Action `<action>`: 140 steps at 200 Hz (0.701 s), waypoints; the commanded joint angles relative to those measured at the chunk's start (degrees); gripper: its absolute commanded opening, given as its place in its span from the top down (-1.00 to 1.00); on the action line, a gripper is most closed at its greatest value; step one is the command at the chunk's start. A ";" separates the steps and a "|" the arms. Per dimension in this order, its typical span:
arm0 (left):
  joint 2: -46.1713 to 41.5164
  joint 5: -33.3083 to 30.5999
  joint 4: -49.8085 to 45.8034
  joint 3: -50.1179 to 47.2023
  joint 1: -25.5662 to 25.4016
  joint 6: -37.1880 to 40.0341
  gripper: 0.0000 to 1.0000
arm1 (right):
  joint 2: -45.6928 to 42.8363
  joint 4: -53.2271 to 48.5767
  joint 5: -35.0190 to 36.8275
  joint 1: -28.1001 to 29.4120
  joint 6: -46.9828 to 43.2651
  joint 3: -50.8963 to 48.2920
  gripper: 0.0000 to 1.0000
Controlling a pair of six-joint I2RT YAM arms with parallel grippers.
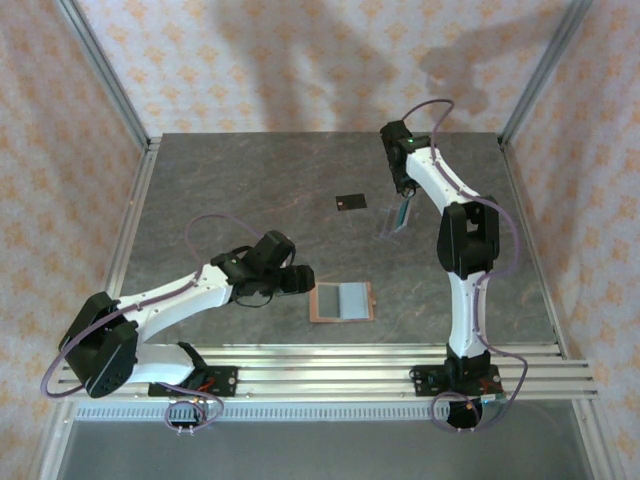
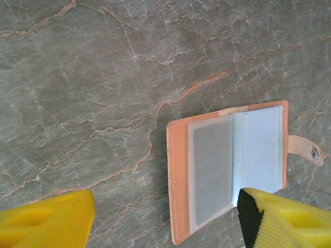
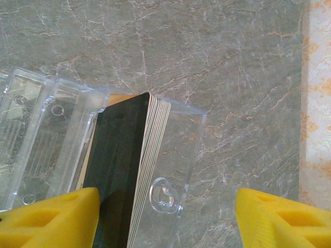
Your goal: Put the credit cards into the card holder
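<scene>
Top external, table (image 1: pixel 220 190): a grey marbled slab with pale patterned walls around it.
Top external, card holder (image 1: pixel 342 301): lies open and flat in the lower middle of the frame, tan border around pale sleeves.
Top external, left gripper (image 1: pixel 300 280): just left of the card holder, pointing toward it; from here I cannot tell how its fingers stand.
Top external, black card (image 1: pixel 350 202): lies flat and alone on the slab at centre, well apart from the holder.
Top external, right gripper (image 1: pixel 403 203): right of the black card, pointing down at a clear case (image 1: pixel 398 216) with a teal tint.

Left wrist, card holder (image 2: pixel 227 165): at lower right, spread open, orange cover beneath clear sleeves; a strap (image 2: pixel 309 151) with a metal snap sticks out at the right edge.
Left wrist, left gripper (image 2: pixel 165 222): yellow fingertips (image 2: pixel 46 219) sit in the two bottom corners, spread wide, nothing between them but table and the holder's near edge.

Right wrist, stack of cards (image 3: pixel 124 165): stands in the clear case (image 3: pixel 178 150) at lower left, a black card facing out, pale edges behind it.
Right wrist, right gripper (image 3: pixel 168 217): fingers spread wide; the stack sits beside the frame's left-hand fingertip (image 3: pixel 57 217), and I cannot tell whether they touch.
Right wrist, wall (image 3: pixel 316 103): a patterned strip down the right edge.
</scene>
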 commanded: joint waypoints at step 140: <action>2.14 1.54 0.33 0.12 0.52 1.32 -0.47 | -3.31 -2.20 0.15 -0.37 -0.12 -0.42 0.78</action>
